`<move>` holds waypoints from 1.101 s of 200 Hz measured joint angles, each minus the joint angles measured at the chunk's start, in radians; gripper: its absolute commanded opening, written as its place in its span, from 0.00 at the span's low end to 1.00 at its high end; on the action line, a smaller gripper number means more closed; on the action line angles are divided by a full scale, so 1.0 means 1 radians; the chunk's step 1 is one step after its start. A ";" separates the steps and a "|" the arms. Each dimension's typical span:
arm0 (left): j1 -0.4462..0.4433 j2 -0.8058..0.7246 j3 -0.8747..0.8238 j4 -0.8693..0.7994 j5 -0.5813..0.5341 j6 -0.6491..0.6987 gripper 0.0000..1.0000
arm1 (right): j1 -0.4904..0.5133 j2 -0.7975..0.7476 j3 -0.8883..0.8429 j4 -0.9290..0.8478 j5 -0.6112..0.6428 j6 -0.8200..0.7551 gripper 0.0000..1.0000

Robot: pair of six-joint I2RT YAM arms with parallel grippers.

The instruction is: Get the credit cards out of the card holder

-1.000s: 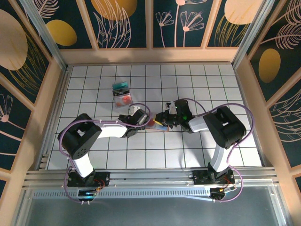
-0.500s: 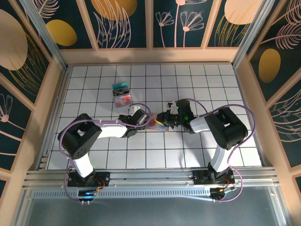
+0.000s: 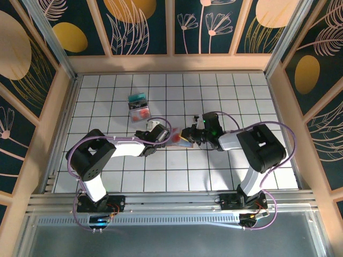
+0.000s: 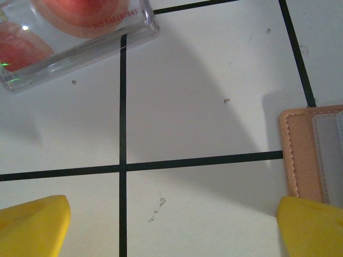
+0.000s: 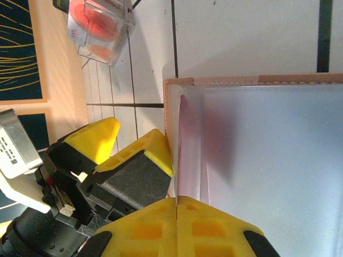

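Note:
The card holder point(image 3: 180, 141) lies mid-table between the two grippers; its pinkish-brown rim point(image 5: 169, 107) and pale grey-blue inside point(image 5: 268, 160) are close up in the right wrist view. A pinkish card edge point(image 5: 185, 139) shows in its pocket. My right gripper point(image 5: 177, 202) is shut, its seam meeting the holder's edge; whether a thin layer is pinched I cannot tell. My left gripper point(image 4: 171, 230) is open over bare tile, the holder's corner point(image 4: 300, 155) by its right fingertip point(image 4: 313, 225). A teal credit card point(image 3: 138, 98) and a red-and-white one point(image 3: 141, 113) lie at the back left.
The red-and-white card sits in a clear case point(image 4: 75, 32) just beyond the left gripper, also seen as the clear case point(image 5: 99, 29) from the right wrist. The left arm's yellow fingers point(image 5: 96, 139) stand close beside the holder. Wooden walls point(image 3: 171, 63) ring the tiled table.
The right gripper's jaws have closed fully at the holder's edge and it has shifted slightly right. A red patch now shows at the holder. The left gripper stays open in place.

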 measured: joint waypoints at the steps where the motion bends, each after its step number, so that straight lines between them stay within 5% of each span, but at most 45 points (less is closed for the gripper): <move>1: 0.000 0.000 0.000 0.000 0.000 0.000 0.99 | 0.000 0.000 0.000 -0.002 0.001 -0.001 0.01; 105: -0.002 -0.020 -0.005 -0.020 0.032 -0.008 0.99 | -0.006 -0.078 0.036 -0.218 0.105 -0.121 0.00; 220: 0.010 -0.242 -0.017 -0.033 0.121 -0.035 0.99 | -0.026 -0.222 0.066 -0.366 0.204 -0.216 0.00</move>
